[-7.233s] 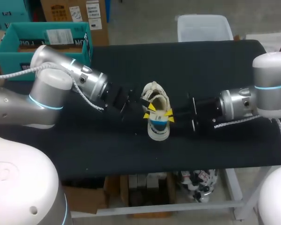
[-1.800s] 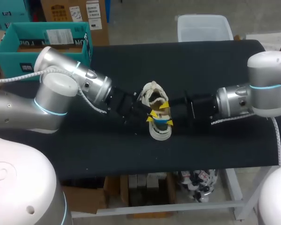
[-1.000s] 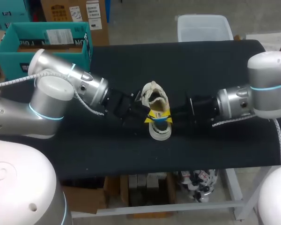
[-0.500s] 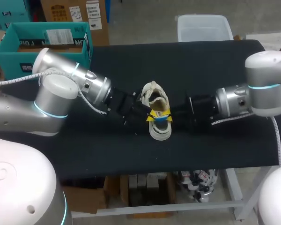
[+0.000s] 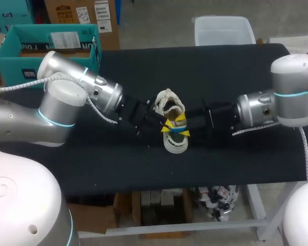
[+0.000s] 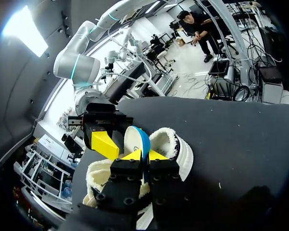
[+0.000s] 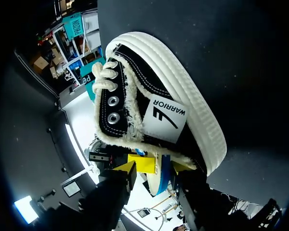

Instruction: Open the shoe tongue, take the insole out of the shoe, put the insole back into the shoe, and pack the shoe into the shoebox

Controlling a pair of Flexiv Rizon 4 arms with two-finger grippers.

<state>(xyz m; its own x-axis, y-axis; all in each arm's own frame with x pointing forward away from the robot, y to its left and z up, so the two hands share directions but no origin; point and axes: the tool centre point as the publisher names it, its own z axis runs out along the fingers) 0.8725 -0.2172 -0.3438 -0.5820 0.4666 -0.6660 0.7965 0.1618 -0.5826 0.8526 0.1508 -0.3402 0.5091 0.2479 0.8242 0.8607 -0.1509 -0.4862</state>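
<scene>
Now the left gripper [image 6: 144, 155], pinched on the blue-edged insole [image 6: 134, 137], has pressed it slightly down into the shoe [image 5: 174, 146] mid-table, the right gripper [image 7: 161, 166] loosely straddling it, so putting it back in seems underway.

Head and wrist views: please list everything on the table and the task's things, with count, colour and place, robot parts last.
black canvas shoe with white rubber sole and cream fleece lining: one, black, white and cream, middle of the table, between both grippers.
white insole with a blue edge: one, white and blue, standing up out of the shoe's opening.
teal cardboard shoebox: one, teal, open, at the table's far left corner behind the left arm.
black-covered table: one, black, under everything.
left gripper: one, black with yellow tips, shut on the insole's edge.
right gripper: one, black with yellow tips, at the insole from the opposite side.
</scene>
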